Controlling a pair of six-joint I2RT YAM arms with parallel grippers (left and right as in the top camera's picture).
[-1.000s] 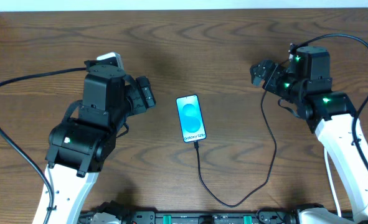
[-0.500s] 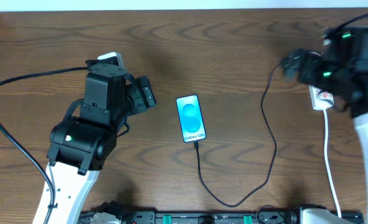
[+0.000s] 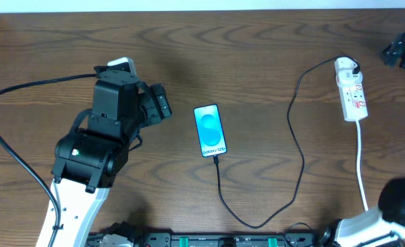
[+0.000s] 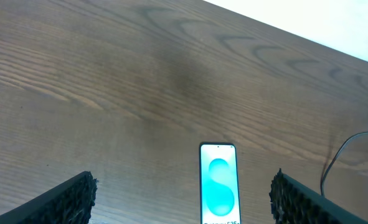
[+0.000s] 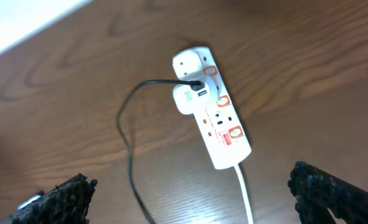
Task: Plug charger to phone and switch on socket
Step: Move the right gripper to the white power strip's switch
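The phone [image 3: 210, 130] lies flat mid-table, its blue screen lit; it also shows in the left wrist view [image 4: 219, 186]. The charger cable [image 3: 299, 161] runs from the phone's bottom edge, loops toward the front and rises to the socket [image 3: 351, 89] at the far right. In the right wrist view the cable [image 5: 131, 124] ends in a plug seated in the white socket [image 5: 212, 112], which has red-ringed switches. My left gripper [image 3: 165, 103] is open and empty, left of the phone. My right gripper [image 3: 401, 51] is open and empty at the right edge, apart from the socket.
The socket's white cord [image 3: 360, 165] runs toward the front right. The left arm's thick black cable [image 3: 17, 96] arcs over the left of the table. The right arm's base [image 3: 394, 206] sits at the front right corner.
My right arm has swung right and away, and the socket it covered now shows in full. The left arm, the phone and the cable have not moved.
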